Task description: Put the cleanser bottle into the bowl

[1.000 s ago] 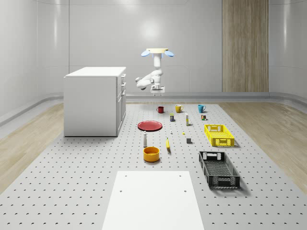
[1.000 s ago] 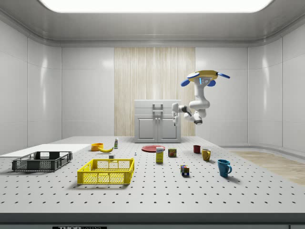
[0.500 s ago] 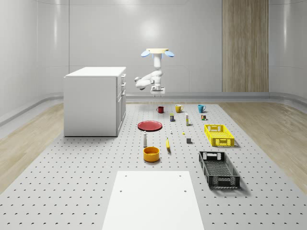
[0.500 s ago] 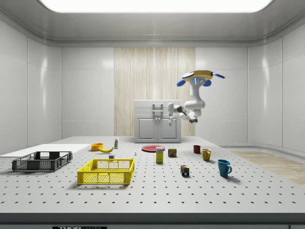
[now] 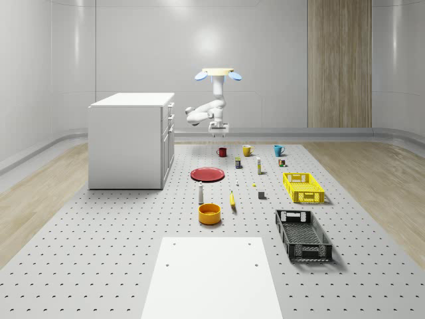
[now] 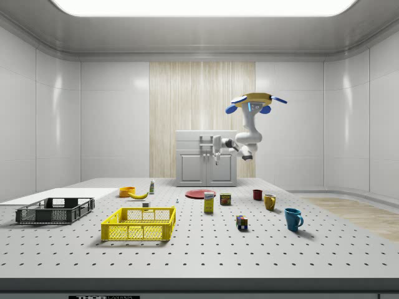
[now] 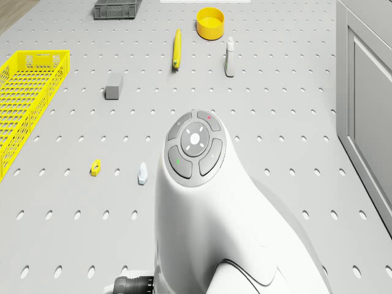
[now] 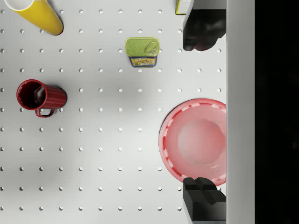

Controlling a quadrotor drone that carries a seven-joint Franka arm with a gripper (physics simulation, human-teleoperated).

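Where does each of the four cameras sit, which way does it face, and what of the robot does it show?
Whole-scene view: high off the robot, facing down the length of the table; shows the hovering drone and arm.
Side view: low at the table's side; shows drone, arm, tool.
Drone view: on the drone, facing forward and down at the white cleanser bottle and orange round bowl; shows the arm's white link.
Wrist view: looks down past the open tool at the red round plate.
Shared: whole-scene and side views both show the plate.

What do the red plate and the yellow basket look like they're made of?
The red plate looks like glossy plastic or glazed ceramic: a soft sheen lies across its shallow well, so either could fit. The yellow basket looks like moulded plastic, with open lattice walls in one even colour.
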